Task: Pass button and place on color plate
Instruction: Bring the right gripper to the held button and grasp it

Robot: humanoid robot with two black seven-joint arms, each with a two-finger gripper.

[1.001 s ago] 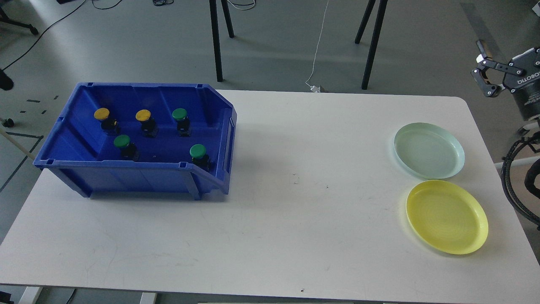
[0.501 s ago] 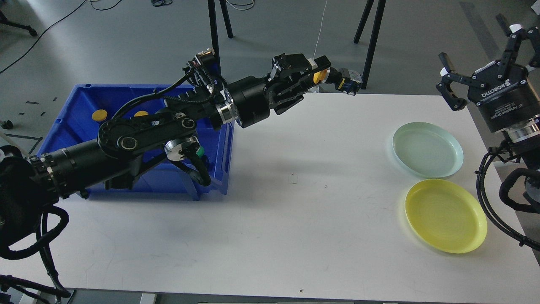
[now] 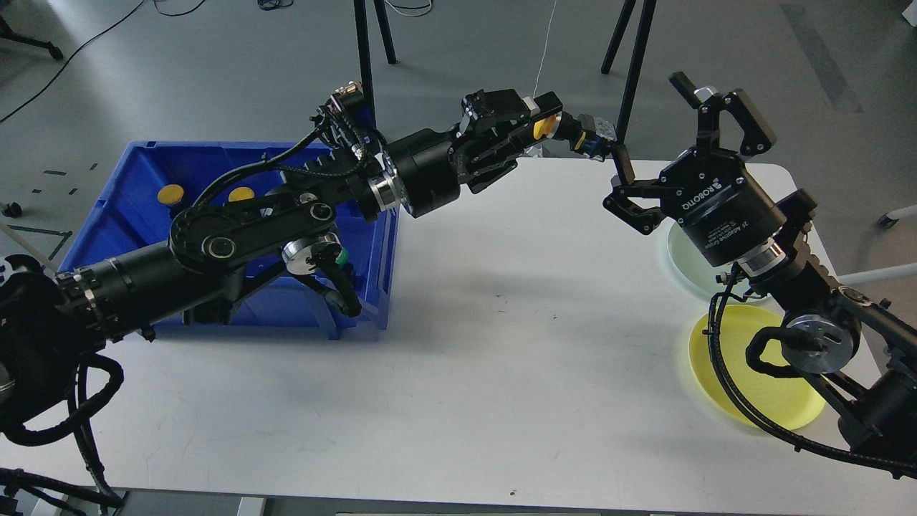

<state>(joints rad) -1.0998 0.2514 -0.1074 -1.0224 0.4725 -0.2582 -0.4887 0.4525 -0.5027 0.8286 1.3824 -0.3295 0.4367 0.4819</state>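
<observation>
My left gripper is shut on a yellow-capped button, held on its side above the table's far edge, its dark base pointing right. My right gripper is open, just right of the button's base and close to it. The yellow plate lies at the right front, partly under my right arm. The pale green plate behind it is mostly hidden by the right gripper's body. The blue bin at the left holds two yellow buttons and a green button; my left arm hides the others.
The white table spans the view. Black stand legs rise from the floor behind the table, and a white cable runs down to the floor there. My left arm crosses over the bin's right side.
My right gripper has swung left from the table's right edge to just beside the held button, covering the green plate. My left arm has hardly moved since half a second ago.
</observation>
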